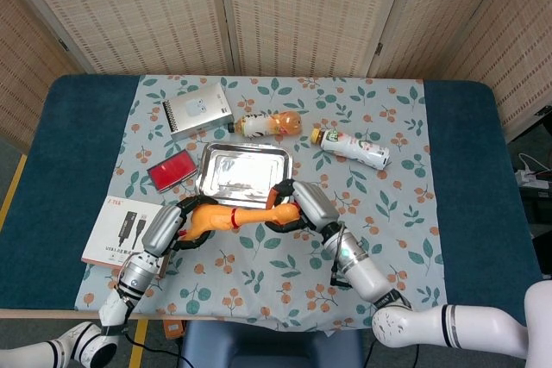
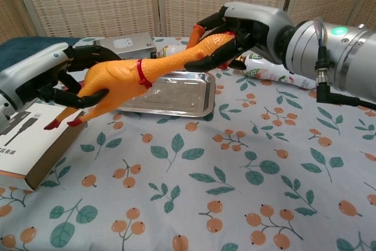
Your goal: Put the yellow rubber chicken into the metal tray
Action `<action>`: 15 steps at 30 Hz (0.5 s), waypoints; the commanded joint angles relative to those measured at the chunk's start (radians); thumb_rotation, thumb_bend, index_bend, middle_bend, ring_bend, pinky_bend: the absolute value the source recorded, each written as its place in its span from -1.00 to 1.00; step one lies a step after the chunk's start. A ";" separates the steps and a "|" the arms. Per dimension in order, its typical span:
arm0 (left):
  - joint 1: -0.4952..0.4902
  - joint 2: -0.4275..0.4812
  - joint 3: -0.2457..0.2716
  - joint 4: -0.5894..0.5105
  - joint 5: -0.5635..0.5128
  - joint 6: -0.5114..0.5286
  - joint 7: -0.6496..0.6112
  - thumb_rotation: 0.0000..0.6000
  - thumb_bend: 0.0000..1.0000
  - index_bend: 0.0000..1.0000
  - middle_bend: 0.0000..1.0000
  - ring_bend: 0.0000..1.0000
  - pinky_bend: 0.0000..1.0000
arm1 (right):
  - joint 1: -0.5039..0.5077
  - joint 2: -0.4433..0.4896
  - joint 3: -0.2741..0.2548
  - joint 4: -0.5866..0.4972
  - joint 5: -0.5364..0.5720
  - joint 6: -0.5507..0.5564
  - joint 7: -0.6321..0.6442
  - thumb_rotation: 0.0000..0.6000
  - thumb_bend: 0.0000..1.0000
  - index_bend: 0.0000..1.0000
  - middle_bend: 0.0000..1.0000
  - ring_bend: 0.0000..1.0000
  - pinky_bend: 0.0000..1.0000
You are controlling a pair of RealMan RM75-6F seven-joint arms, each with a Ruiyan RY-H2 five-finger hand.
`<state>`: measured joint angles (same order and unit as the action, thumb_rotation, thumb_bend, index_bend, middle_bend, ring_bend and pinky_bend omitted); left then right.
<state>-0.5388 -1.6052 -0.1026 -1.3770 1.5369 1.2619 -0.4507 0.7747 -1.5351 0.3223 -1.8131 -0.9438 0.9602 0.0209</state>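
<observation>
The yellow rubber chicken [image 1: 220,215] [image 2: 120,77] hangs in the air between both hands, just in front of the metal tray [image 1: 241,170] [image 2: 176,95]. It is tilted, head up to the right and red feet dangling at lower left. My right hand [image 1: 302,204] [image 2: 241,27] grips its head and neck over the tray's near right corner. My left hand [image 1: 168,226] [image 2: 53,74] holds the rear of the body, with fingers lying above and below it. Nothing lies in the tray.
Behind the tray lie a grey metal box [image 1: 197,111] [image 2: 123,44], an orange drink bottle [image 1: 269,124] and a white bottle [image 1: 354,147] [image 2: 273,69]. A red flat pack [image 1: 172,170] sits left of the tray. A white product box [image 1: 125,232] [image 2: 26,139] lies under my left arm.
</observation>
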 commanded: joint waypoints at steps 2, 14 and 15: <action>0.002 0.000 0.000 -0.003 0.001 0.004 0.002 1.00 0.28 0.89 0.87 0.72 1.00 | -0.001 0.002 -0.001 -0.004 -0.001 0.004 -0.003 1.00 -0.43 0.99 0.32 0.58 0.75; -0.046 0.103 0.048 -0.047 0.000 -0.150 -0.059 1.00 -0.17 -1.00 -1.00 -1.00 -0.94 | -0.012 0.014 -0.004 -0.004 -0.004 0.015 0.002 1.00 -0.43 0.99 0.32 0.58 0.75; -0.049 0.111 0.052 -0.052 0.009 -0.150 -0.070 1.00 -0.20 -1.00 -1.00 -1.00 -0.97 | -0.013 0.015 -0.005 0.000 -0.006 0.015 0.003 1.00 -0.43 0.99 0.32 0.58 0.75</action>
<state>-0.5691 -1.5290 -0.0661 -1.4077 1.5401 1.1291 -0.4955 0.7623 -1.5211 0.3182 -1.8147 -0.9488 0.9749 0.0233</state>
